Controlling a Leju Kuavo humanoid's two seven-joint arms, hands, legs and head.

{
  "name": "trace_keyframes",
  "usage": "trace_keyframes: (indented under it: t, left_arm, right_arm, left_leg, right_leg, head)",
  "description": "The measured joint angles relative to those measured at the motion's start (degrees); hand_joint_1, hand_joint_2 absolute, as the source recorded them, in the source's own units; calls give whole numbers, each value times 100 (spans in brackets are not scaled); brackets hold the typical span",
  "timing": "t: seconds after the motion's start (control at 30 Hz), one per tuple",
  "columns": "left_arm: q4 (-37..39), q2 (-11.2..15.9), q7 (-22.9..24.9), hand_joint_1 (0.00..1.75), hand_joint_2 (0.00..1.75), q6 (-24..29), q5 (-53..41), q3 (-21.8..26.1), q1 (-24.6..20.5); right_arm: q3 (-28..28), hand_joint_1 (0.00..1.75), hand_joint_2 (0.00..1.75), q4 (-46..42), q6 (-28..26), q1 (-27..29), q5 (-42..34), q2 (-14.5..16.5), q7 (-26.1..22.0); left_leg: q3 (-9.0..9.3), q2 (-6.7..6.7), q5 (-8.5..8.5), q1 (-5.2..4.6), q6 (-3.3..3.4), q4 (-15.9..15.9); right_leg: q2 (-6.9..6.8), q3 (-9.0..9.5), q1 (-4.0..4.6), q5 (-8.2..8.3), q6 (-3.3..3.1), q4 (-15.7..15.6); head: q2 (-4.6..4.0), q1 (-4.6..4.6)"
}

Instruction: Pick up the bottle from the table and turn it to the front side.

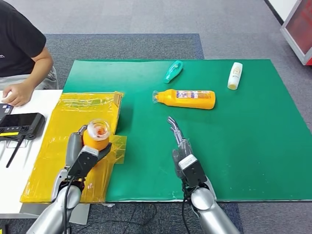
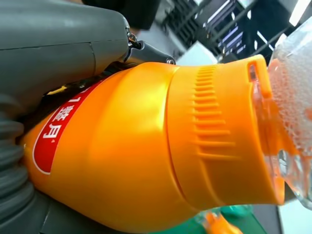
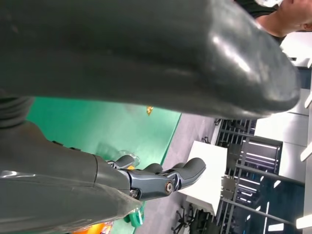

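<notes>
My left hand [image 1: 81, 155] grips an orange bottle [image 1: 96, 135] with a clear cap, held above the yellow plastic sheet [image 1: 62, 131], cap end toward the head camera. In the left wrist view the orange bottle [image 2: 147, 146] shows a red label, with my left hand [image 2: 55, 44] wrapped around its body. My right hand [image 1: 181, 146] hovers over the green mat [image 1: 239, 131], fingers extended and holding nothing. In the right wrist view the right hand's fingers [image 3: 165, 178] stretch out over the mat. A second orange bottle [image 1: 185, 99] lies on its side beyond the right hand.
A teal bottle [image 1: 173, 71] and a white bottle [image 1: 235, 75] lie at the mat's far side. A person [image 1: 22, 53] sits at the far left by a white table [image 1: 40, 105] with a black device [image 1: 20, 124].
</notes>
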Motion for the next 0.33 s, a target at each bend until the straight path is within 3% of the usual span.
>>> trace_keyframes:
  t: [0.33]
  left_arm:
    - [140, 72, 93, 175, 175, 170, -595, 139, -2]
  right_arm:
    - [-37, 0, 0, 0, 78, 44, 68, 55, -2]
  left_leg:
    - [5, 0, 5, 0, -3, 0]
  right_leg:
    - [0, 7, 0, 3, -2, 0]
  head:
    - [0, 1]
